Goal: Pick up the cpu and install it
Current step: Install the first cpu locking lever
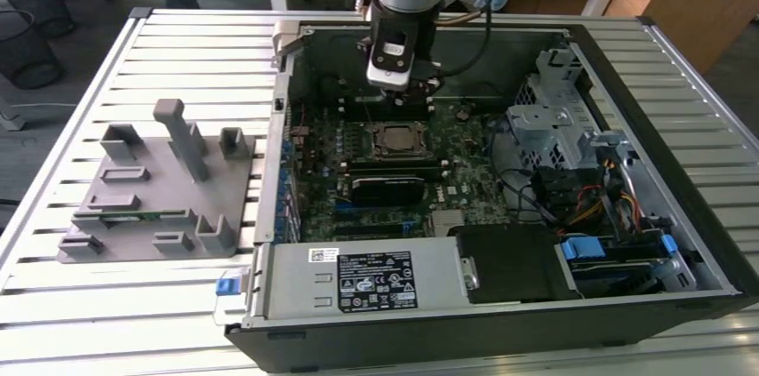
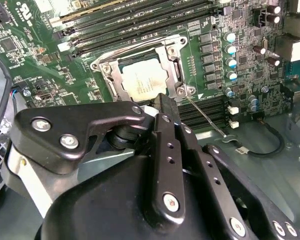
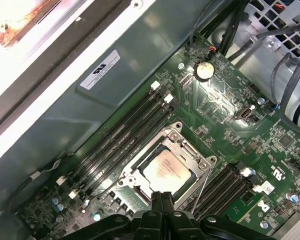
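Far out on the exterior view's left of the tool (image 1: 401,93), a matte grey moulded fixture (image 1: 155,189) of blocky posts and pockets lies on the ribbed metal tabletop (image 1: 178,47). A long green memory stick (image 1: 119,213) lies flat in the fixture. Closer to the tool stands the open black computer case (image 1: 475,340), whose dark green motherboard (image 1: 320,154) is studded with small components.

The tool hangs inside the case from a silver-and-black arm. In the first wrist view its smooth black fingers (image 3: 157,202) are pressed together, with only a thin seam between them and nothing pinched. The cpu (image 3: 166,170) is not in the tool. It lies flat in its socket on the motherboard just past the fingertips, a square chip with a dull silvery-grey top (image 2: 140,80). A bright stamped-metal socket frame (image 3: 182,142) with rounded screw ears surrounds it, and a thin steel lever rod (image 2: 205,117) runs off one corner. Long, narrow black memory slots (image 3: 125,135) run in parallel rows beside the frame.

On the exterior view's right of the tool stands a perforated bare-steel drive cage (image 1: 557,118). Below the cage lies a tangle of coloured cables (image 1: 605,207). At the case edge well away from the tool sits a boxy grey metal power supply (image 1: 368,278) with a printed label.
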Tool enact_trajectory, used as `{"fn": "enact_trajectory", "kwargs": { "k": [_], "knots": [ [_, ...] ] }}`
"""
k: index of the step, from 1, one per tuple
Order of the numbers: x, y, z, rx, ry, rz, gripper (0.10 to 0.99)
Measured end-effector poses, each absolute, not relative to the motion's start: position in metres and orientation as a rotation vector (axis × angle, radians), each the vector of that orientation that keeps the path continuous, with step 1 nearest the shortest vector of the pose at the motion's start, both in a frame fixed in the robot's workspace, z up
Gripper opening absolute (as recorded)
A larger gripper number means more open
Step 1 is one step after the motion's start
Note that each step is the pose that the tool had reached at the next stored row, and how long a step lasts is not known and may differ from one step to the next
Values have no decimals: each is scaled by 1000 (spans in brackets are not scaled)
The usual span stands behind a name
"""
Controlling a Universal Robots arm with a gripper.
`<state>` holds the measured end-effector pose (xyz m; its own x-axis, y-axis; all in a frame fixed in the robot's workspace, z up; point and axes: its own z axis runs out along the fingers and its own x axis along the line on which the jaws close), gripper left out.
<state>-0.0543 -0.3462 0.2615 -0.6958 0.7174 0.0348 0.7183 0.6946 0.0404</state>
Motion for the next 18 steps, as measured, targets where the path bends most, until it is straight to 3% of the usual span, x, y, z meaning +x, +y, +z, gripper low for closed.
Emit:
{"fn": "enact_trajectory", "kwargs": {
  "k": [18],
  "knots": [
    [-54,-347,261,-1103,-2921,-78,106]
  ]
}}
